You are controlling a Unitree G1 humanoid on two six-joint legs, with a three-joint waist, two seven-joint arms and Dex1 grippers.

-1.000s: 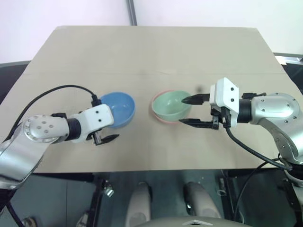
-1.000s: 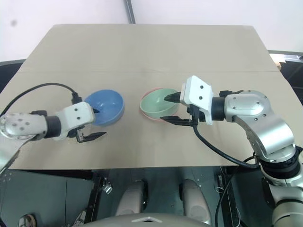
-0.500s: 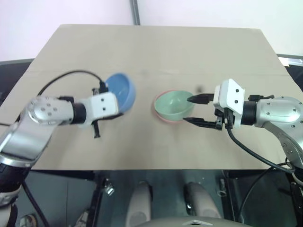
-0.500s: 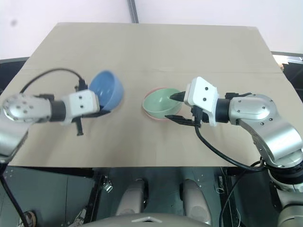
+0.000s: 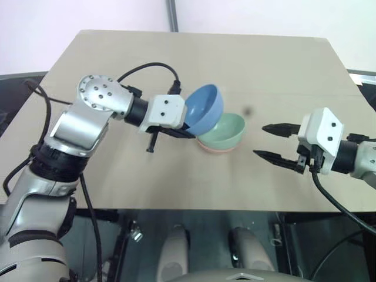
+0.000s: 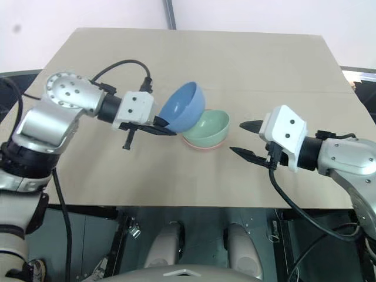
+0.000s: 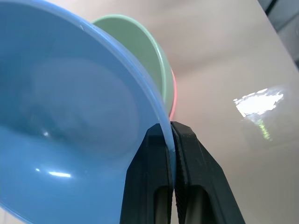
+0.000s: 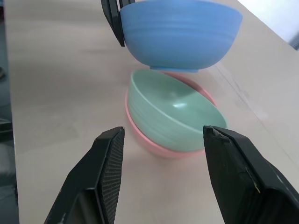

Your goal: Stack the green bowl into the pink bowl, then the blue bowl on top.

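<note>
The first half of the task looks done: the small round mint-green plastic bowl (image 5: 224,130) sits nested inside the salmon-pink plastic bowl (image 8: 145,136), whose rim shows just beneath it, and the pair rests near the middle of the tan table (image 5: 264,64). What remains is the last stacking. The round sky-blue plastic bowl (image 5: 204,108) is off the table, tilted, and held just above and beside the green bowl's far-left edge; the left gripper (image 7: 169,140) is pinched tight on its rim, one finger inside and one outside. Judging from this, the blue bowl must yet be levelled, centred over the green one, lowered and released. The right gripper (image 5: 271,141) hangs to the right of the stack, its black fingers (image 8: 108,161) spread wide and holding nothing, well apart from the bowls. Nothing else lies on the table near the stack, so the path down appears free; the main risk is the tilted bowl catching the green rim and shifting the stack.
</note>
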